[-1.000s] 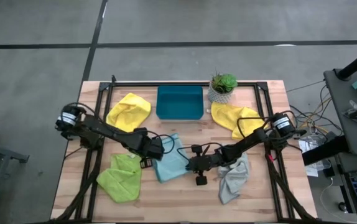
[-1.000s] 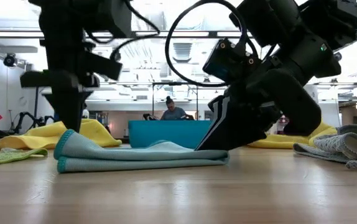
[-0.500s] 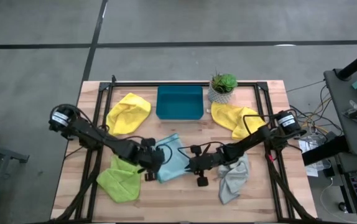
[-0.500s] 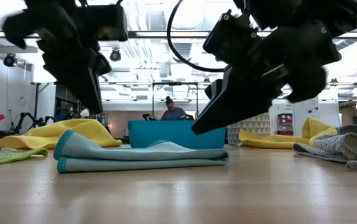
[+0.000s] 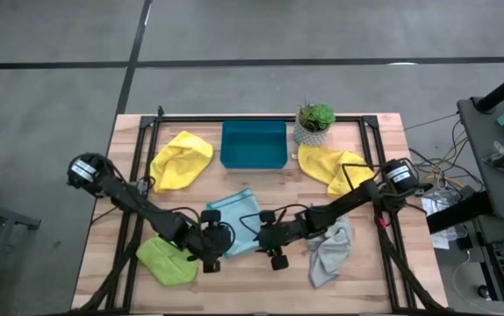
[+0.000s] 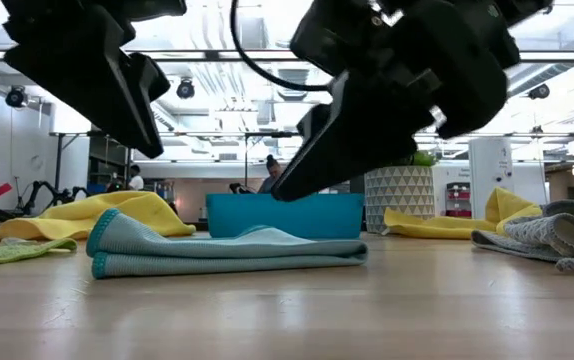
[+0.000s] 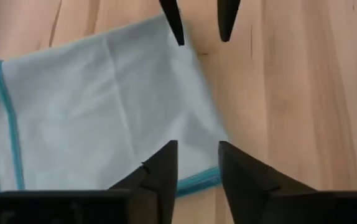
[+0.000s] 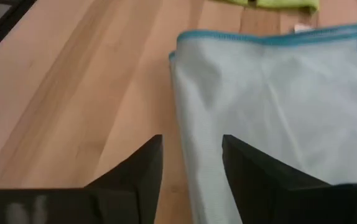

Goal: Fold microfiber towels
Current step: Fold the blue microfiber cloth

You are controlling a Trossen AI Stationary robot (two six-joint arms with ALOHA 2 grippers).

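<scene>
Above folded blue towel (image 5: 234,222): left gripper (image 7: 195,167) and right gripper (image 8: 191,163), jaws parted, empty, facing each other.

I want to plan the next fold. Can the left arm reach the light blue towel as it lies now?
Probably yes. The left gripper hangs over the near edge of the light blue towel with open jaws and nothing lies between them. The right gripper hangs open at the same towel, so the two could crowd each other.

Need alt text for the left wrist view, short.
A folded light blue towel with teal edging lies flat on the wooden table. The left hand hangs open over its corner, holding nothing; the right hand shows opposite, also open.
</scene>
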